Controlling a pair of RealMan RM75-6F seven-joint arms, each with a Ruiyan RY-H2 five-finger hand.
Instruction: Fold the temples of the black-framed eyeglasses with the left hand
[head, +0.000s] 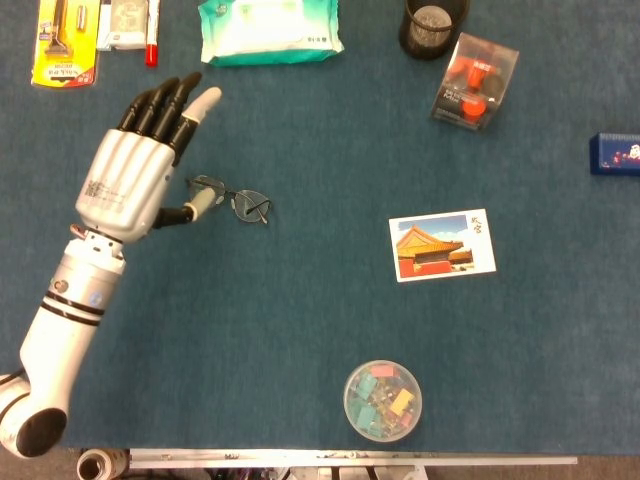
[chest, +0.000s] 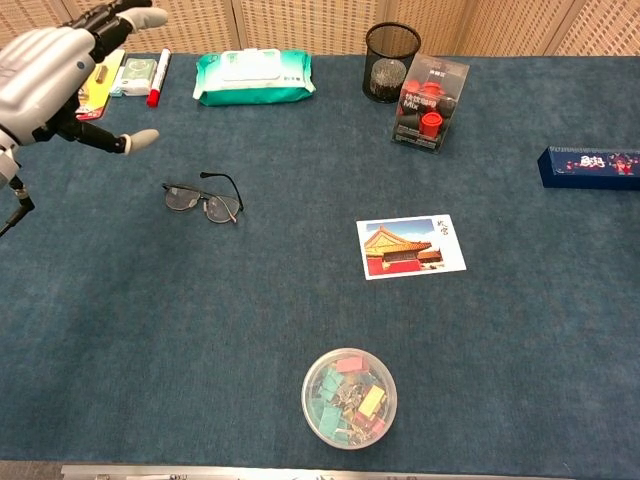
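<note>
Black-framed eyeglasses (chest: 204, 200) lie on the blue worktop (chest: 300, 300), just below and right of the left hand (head: 130, 180). Its fingers (head: 165, 100) are spread apart, holding nothing; the thumb seems raised clear of the frame.

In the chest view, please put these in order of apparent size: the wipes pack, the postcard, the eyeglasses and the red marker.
1. wipes pack, though it lies farther from the camera than the postcard
2. postcard, close to the pack in apparent size, so this order is unsure
3. eyeglasses
4. red marker, the smallest
</note>
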